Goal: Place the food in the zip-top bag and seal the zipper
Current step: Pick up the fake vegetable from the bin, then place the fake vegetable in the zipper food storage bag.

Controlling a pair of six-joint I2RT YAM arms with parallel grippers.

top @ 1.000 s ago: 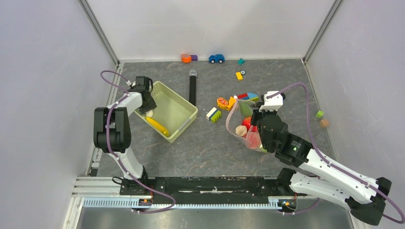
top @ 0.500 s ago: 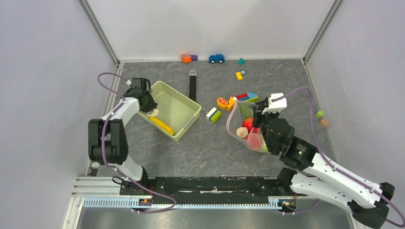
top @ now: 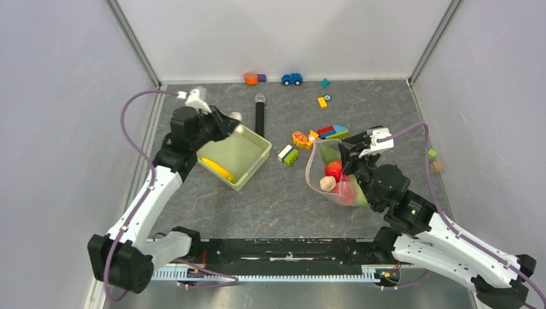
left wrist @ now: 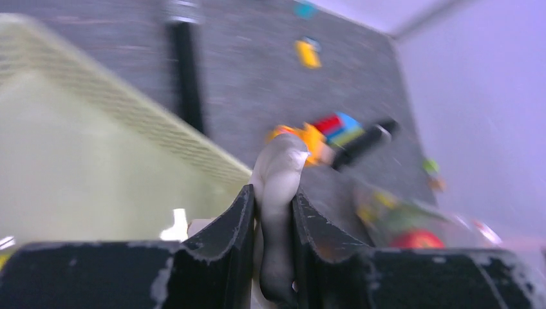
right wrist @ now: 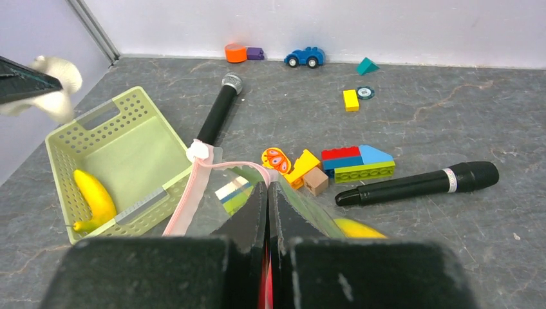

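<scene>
My left gripper [top: 229,122] [left wrist: 273,193] hangs over the far rim of the pale green basket [top: 256,162], shut on a pale whitish toy food piece [left wrist: 281,161] [right wrist: 59,87]. A yellow banana [top: 219,169] [right wrist: 94,197] lies in the basket. My right gripper [top: 345,156] [right wrist: 267,192] is shut on the edge of the clear zip-top bag [top: 315,175], holding it up. Its pink zipper [right wrist: 190,193] droops to the left, with the mouth open. A red tomato [top: 333,168], a beige piece [top: 327,184] and green food sit inside the bag.
A black microphone [top: 259,119] [right wrist: 217,114] lies behind the basket, and another microphone [right wrist: 412,183] lies right of the bag. Coloured blocks [top: 333,131] [right wrist: 357,162] cluster behind the bag. A blue toy car [top: 291,78] and small pieces sit by the back wall.
My left gripper closed on the pale food piece in the basket, then rose out and swung right over the rim. The right arm and bag shifted only very slightly.
</scene>
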